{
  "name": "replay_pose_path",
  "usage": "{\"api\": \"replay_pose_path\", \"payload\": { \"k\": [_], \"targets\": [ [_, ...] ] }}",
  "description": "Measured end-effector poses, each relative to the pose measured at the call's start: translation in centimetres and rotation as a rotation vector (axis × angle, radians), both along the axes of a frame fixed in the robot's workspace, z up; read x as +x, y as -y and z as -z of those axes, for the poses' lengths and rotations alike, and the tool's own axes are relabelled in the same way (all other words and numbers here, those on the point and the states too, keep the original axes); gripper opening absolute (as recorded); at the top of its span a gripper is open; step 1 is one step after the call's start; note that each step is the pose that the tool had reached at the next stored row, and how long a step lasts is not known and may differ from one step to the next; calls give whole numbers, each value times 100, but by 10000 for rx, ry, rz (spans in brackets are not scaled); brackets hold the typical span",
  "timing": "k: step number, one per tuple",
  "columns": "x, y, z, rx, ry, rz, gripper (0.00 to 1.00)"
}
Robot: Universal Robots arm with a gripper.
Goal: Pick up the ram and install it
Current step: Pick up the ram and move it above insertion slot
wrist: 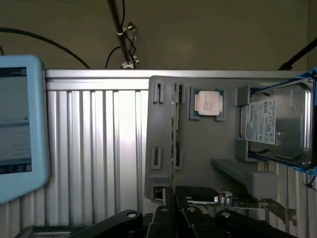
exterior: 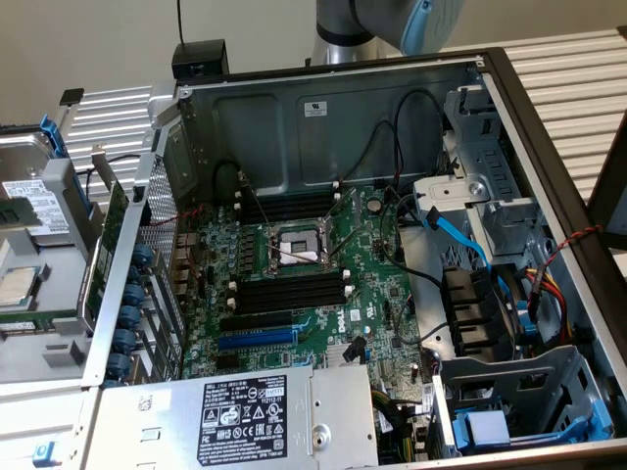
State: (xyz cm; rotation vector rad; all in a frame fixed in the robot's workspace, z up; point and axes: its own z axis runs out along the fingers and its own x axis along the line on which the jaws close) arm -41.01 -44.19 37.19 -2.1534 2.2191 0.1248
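Arm up behind the open computer case in the exterior view, grey joint and blue cap peeking over the back wall. Down at the wrist, gripper pinched all but shut, black fingers close together and clamped on the ram. Ahead of them, the grey tray on the ribbed metal table.

And there above it, the ram: held edge-on over small grey clips, just beside the processor chip, on the side away from the hard drive. Picked up, held in the gripper.

Same tray on the exterior view's left, just beside the case, with a thin green strip near the processor chip.

Inside the case, green motherboard lying flat, long black memory slots either side of the processor socket, blue expansion slot just beyond, labelled power supply nearest the camera. Ram not yet in any of those slots.

Also at the wrist, a pale blue-framed screen, print too small to read.
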Motion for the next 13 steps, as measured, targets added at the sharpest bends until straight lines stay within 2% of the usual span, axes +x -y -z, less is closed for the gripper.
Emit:
{"api": "replay_pose_path", "payload": {
  "k": [2,3,9,13],
  "targets": [
    [60,3,-92,58,0,-7,13],
    [93,3,-134,69,-1,-10,13],
    [312,4,-348,87,-20,-18,13],
    [473,4,-407,85,-57,-24,13]
  ]
}}
